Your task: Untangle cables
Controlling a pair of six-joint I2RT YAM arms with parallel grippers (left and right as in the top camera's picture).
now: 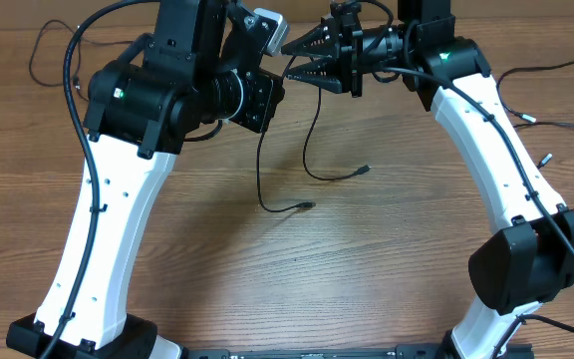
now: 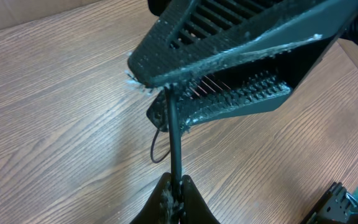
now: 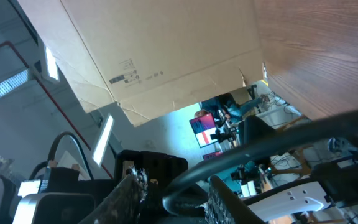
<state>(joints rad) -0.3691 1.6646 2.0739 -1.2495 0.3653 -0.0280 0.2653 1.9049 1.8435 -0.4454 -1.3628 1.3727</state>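
Wood-grain table (image 1: pixel 367 284) fills the overhead view, with both arms reaching to its far centre and their grippers raised close together. From that point I see two black strands run toward the near edge. The first strand (image 1: pixel 260 165) bends at its low end so that the first plug (image 1: pixel 309 204) lies pointing to the right arm's side. The second strand (image 1: pixel 307 145) does likewise just beside it, and the second plug (image 1: pixel 365 170) also points right. The overhead view does not show the grip itself; the left wrist view does. There the left gripper (image 2: pixel 174 198) has its fingers closed onto the cable (image 2: pixel 173 149). The cable's long axis runs straight up the frame, in line with those fingers, to the tips of the right gripper (image 2: pixel 145 92). The right jaws stand partly apart, wider than the cable that passes at their tips, and I cannot tell whether it touches a pad. The right wrist view looks off the table toward a cardboard box (image 3: pixel 166 56). It shows a thick black loop of cable lying between the right fingers (image 3: pixel 129 193), which are spread. Loose wires (image 1: pixel 556 125) lie on the table to the right of the right arm.
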